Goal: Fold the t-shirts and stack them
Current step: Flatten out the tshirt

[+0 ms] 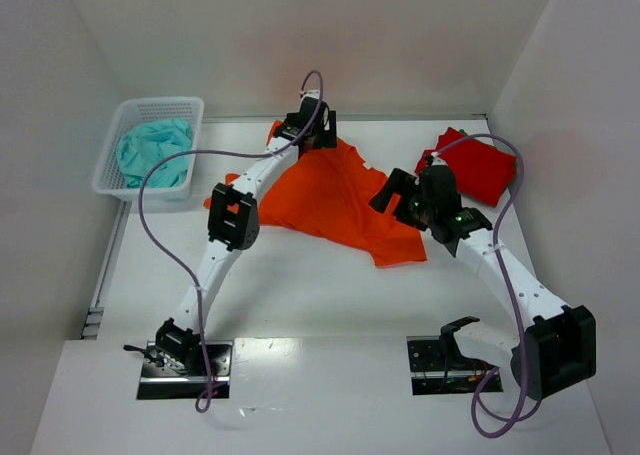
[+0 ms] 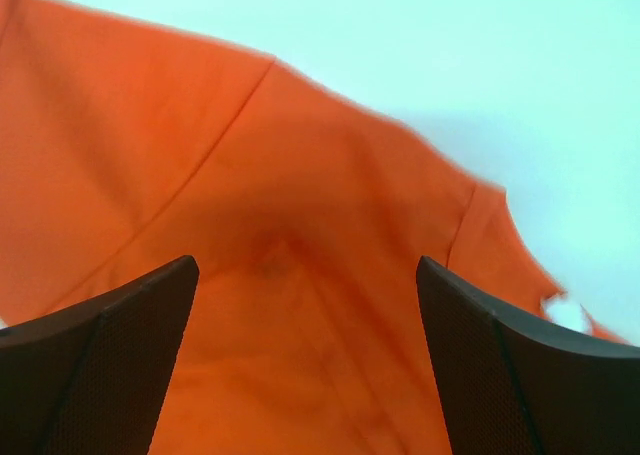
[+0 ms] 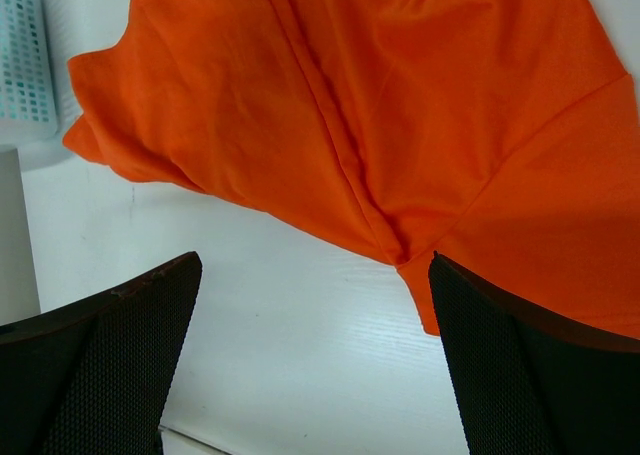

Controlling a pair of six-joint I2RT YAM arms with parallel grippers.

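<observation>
A bright orange t-shirt [image 1: 335, 200] lies spread and rumpled in the middle of the table. A deeper red t-shirt [image 1: 478, 167] sits as a small folded pile at the back right. My left gripper [image 1: 312, 127] hovers over the orange shirt's far edge. It is open, and in the left wrist view only orange cloth [image 2: 300, 175] shows under the gap [image 2: 305, 267]. My right gripper [image 1: 393, 197] stands open at the orange shirt's right side. In the right wrist view its gap [image 3: 315, 260] is over bare table, just short of the shirt's hem [image 3: 400, 245].
A white mesh basket [image 1: 120, 170] holding a teal cloth [image 1: 155, 150] stands at the back left; its corner [image 3: 25, 55] shows in the right wrist view. White walls close the table at back and on both sides.
</observation>
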